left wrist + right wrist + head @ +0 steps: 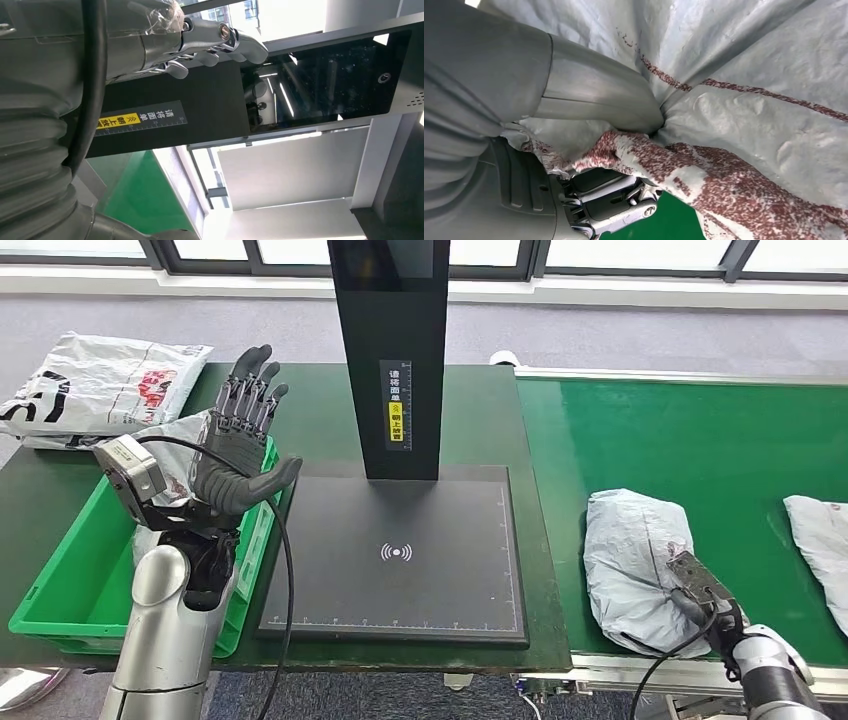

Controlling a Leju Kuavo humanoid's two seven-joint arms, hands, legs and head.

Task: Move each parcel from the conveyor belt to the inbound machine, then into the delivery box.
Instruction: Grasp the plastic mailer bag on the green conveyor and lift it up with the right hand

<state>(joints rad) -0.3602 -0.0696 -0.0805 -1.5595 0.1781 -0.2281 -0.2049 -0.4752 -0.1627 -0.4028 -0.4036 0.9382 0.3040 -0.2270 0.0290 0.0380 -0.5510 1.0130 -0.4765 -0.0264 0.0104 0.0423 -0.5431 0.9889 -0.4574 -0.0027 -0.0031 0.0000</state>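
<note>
Since the conveyor belt (pixel 690 440) feeds parcels in from the robot's right, the work runs right to left: belt, then the inbound machine (pixel 396 550) with its flat black scan plate and upright column in the middle, then the green delivery box (pixel 62 590) at the left end of the table.

White printed bags (pixel 95 380) lie on the table beyond the box; whether they belong to the task I cannot tell.

Grey parcel (pixel 635 555) lies on the belt near its front edge, close to the machine. A second parcel (pixel 822 545) lies further right on the belt, apart from the first.

Right hand (pixel 594 150): the right wrist view shows the thumb pressed into the crumpled grey film with a fold pinched against the fingers below. Judged a grip on the parcel's near end, taken there because the soft bag gives a gatherable fold. The parcel appears not yet lifted.

Left hand (pixel 235 445): raised over the box's inner edge, fingers spread and upright, holding nothing. Probably parked there to take the parcel after scanning.

Step in hand, by judgement: pick-up from belt; scan and boxing remain.
</note>
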